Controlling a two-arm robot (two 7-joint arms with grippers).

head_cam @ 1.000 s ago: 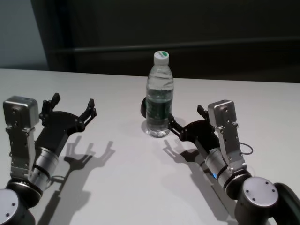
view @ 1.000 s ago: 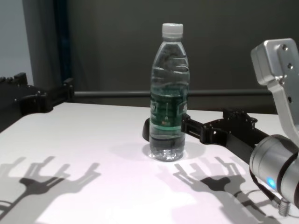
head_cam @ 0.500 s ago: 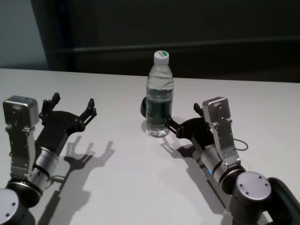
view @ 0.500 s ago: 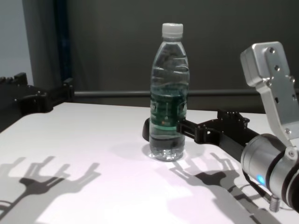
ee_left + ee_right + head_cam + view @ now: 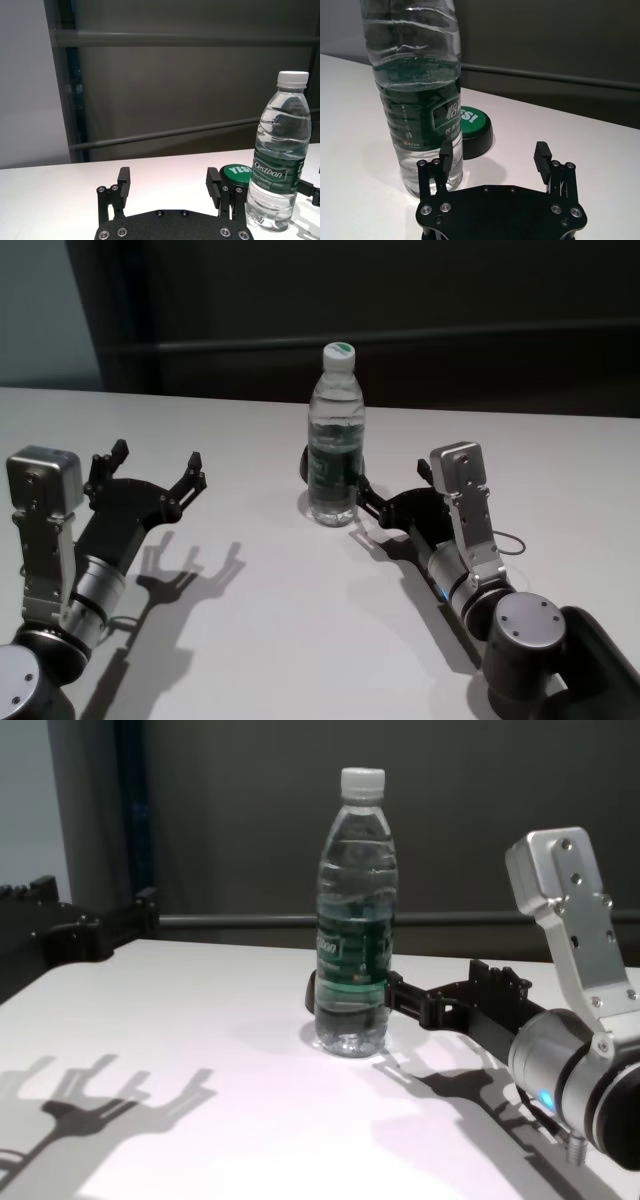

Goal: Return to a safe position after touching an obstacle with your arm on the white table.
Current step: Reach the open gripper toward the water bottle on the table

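Nearest the robot's edge of the white table (image 5: 300,640), both arms are reaching forward over the surface. The left gripper (image 5: 158,472) is hanging just above the table on the robot's left side, its 2 fingers (image 5: 123,182) spread wide with nothing between them, well apart from the bottle. The right gripper (image 5: 385,492) is lying low on the robot's right side, its fingers (image 5: 541,154) also spread and gripping nothing; in the right wrist view 1 finger is sitting right against the bottle's lower wall, though whether it is actually touching cannot be told.

The obstacle, a clear water bottle (image 5: 335,435), is standing upright toward the middle of the table, closer to the far edge than the near one. Its white cap is screwed on, and its dark green label band is reading "Cestbon" with "555ml" beneath; smaller print is too fine to make out.

Just behind the bottle, a low round black puck with a green top (image 5: 472,125) is resting on the table, its white lettering partly hidden.

The table is plain, smooth and white, carrying sharp shadows of both grippers. Beyond the far edge a dark grey wall (image 5: 250,810) with a horizontal rail (image 5: 250,921) is closing off the room.
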